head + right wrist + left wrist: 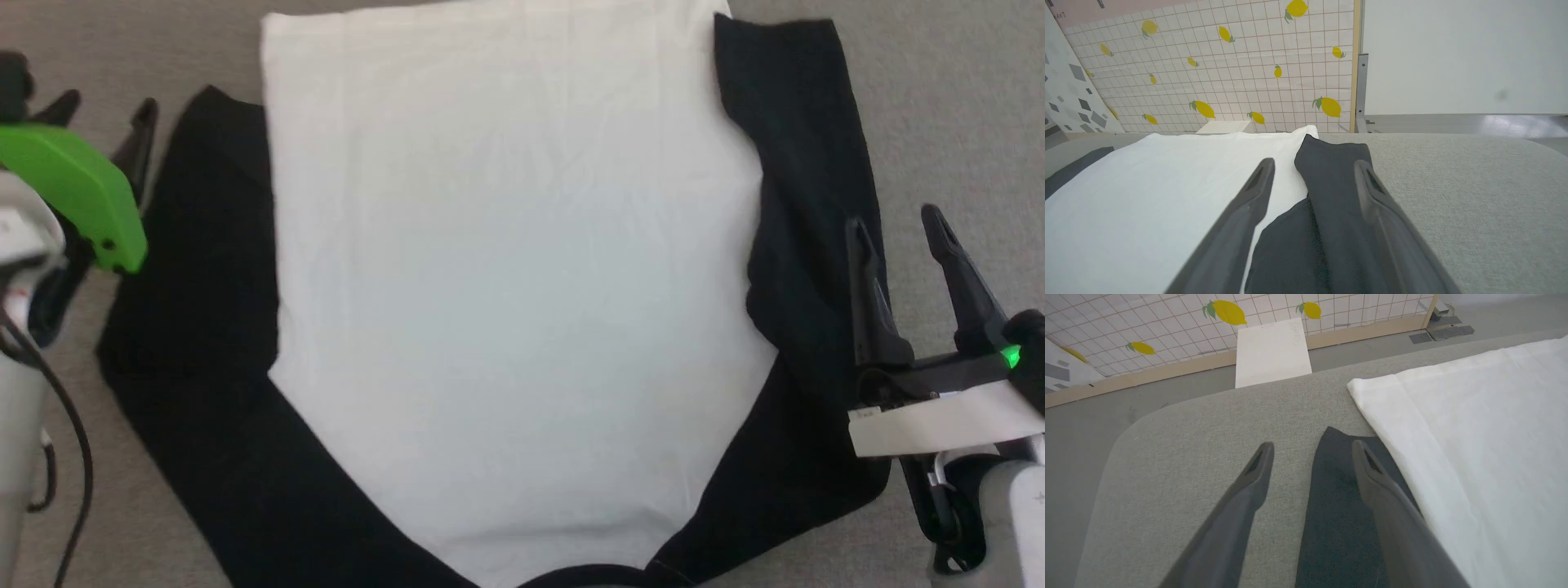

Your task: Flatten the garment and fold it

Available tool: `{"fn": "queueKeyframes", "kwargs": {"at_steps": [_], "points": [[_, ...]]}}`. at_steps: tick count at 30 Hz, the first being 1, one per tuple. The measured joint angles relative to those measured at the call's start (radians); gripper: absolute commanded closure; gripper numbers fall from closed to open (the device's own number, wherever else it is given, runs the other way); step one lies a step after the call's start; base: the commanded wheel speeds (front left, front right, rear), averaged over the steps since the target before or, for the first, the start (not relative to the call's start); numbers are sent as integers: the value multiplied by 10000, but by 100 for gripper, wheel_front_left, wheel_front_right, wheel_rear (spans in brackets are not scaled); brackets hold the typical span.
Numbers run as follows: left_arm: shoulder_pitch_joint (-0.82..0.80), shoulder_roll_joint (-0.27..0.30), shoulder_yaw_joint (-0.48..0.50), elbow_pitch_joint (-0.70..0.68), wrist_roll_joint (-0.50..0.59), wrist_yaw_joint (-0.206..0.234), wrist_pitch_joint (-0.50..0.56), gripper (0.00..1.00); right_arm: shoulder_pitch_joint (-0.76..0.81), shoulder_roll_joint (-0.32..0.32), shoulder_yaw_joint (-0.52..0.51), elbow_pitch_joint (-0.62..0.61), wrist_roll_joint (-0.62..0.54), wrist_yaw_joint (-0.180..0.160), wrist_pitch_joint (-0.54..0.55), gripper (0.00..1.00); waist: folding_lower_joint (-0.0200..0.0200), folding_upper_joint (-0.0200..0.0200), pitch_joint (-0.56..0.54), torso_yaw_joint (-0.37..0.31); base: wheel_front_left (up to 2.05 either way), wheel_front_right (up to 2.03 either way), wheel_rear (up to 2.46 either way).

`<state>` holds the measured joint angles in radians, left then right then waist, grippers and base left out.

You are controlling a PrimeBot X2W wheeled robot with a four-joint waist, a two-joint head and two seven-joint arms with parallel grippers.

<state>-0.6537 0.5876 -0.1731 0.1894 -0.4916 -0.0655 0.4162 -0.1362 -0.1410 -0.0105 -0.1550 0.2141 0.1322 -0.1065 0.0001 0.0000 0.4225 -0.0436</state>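
Observation:
The garment lies spread flat on the grey table, its white body (514, 269) in the middle and a black sleeve along each side. My left gripper (106, 122) hovers open at the outer edge of the left sleeve (196, 286). In the left wrist view that gripper (1311, 447) straddles the sleeve's end (1337, 490), with the white panel (1486, 457) to its right. My right gripper (891, 220) stands open over the outer edge of the right sleeve (800, 163). Seen from the right wrist, its fingers (1314, 163) frame the black sleeve (1331, 179). Neither gripper holds anything.
The grey padded table (1200, 449) has a rounded corner and ends close beyond the garment's hem. A white board (1271, 351) leans against a tiled wall with lemon prints (1229, 61). Bare table (1474, 192) lies outside the right sleeve.

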Motion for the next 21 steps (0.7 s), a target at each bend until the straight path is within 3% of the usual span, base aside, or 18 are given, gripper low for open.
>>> {"fn": "queueKeyframes", "kwargs": {"at_steps": [5,12,18,19,20,21], "points": [[-640,209,165,209,-585,96,1546,0,-316,36,326,29,138,0,-171,0,0,0,602,-524,0,0,0],[-734,654,435,123,-600,976,2677,0,-487,111,617,263,322,0,-332,0,0,0,1256,-1130,0,0,0],[-726,702,600,56,-573,1684,3315,0,-669,169,704,343,364,0,-485,0,0,0,1672,-1454,0,0,0],[-728,763,654,-86,-600,1985,3791,7,-733,171,715,364,389,0,-522,0,-1,0,1786,-1559,0,0,0],[-728,813,656,-138,-594,2086,3919,76,-735,171,715,385,405,0,-520,0,-1,0,1811,-1578,0,0,0],[-726,848,658,-178,-558,2188,3967,100,-740,169,717,401,418,0,-522,0,-1,0,1821,-1586,0,0,0]]}}
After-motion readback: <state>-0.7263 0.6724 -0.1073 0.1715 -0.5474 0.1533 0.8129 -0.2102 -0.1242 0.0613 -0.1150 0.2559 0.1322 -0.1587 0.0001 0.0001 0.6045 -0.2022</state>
